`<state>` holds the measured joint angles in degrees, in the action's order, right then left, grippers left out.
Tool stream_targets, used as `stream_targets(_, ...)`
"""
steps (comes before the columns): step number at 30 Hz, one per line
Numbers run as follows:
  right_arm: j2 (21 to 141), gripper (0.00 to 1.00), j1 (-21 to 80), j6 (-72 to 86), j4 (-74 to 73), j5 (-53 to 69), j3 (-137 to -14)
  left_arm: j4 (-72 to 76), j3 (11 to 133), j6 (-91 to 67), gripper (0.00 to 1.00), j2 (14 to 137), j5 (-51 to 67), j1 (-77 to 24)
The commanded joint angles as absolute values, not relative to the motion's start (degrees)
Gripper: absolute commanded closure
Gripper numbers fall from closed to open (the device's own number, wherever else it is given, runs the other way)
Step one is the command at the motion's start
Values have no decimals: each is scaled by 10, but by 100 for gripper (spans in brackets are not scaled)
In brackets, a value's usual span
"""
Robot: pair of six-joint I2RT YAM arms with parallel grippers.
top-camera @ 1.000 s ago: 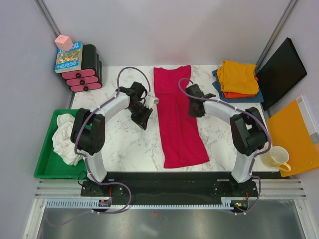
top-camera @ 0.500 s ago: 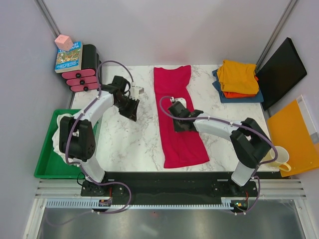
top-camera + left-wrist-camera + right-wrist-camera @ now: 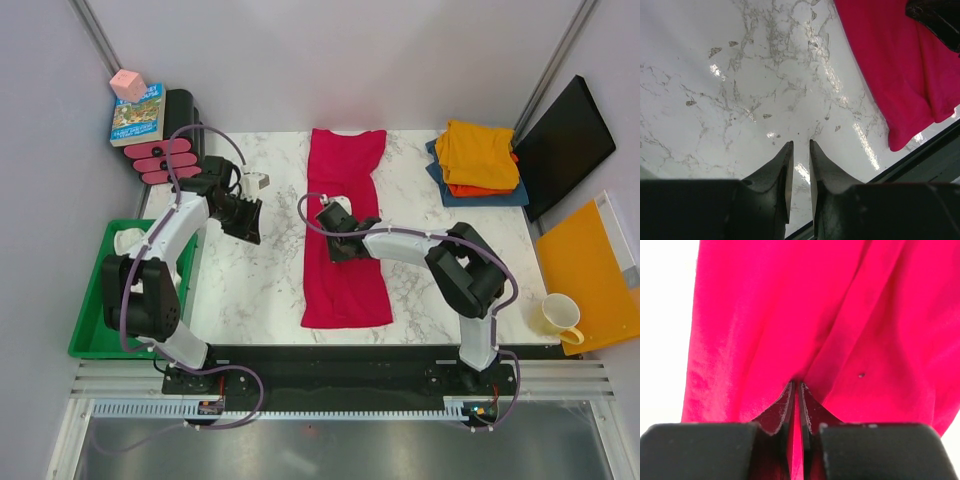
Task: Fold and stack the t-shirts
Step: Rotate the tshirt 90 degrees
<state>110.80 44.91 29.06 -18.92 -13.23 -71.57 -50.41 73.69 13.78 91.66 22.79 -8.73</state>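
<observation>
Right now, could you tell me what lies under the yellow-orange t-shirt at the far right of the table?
Under the yellow-orange t-shirt an orange t-shirt peeks out, and below it a blue t-shirt. Only their edges show; anything else beneath is covered.

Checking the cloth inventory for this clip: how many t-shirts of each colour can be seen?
crimson-red t-shirt: 1
yellow-orange t-shirt: 1
orange t-shirt: 1
blue t-shirt: 1
white t-shirt, partly hidden: 1
Total: 5
</observation>
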Motion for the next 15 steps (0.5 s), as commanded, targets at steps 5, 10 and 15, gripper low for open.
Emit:
stream_targets(5,1056,82,459,317,-185,-214,-713,-489,715,147,75,876,222,-81)
stream_targets(10,875,73,497,273,-156,-355,-643,-433,694,133,74,821,211,-53)
stream_targets(15,699,69,499,209,-190,-503,-629,-350,658,106,73,766,208,13)
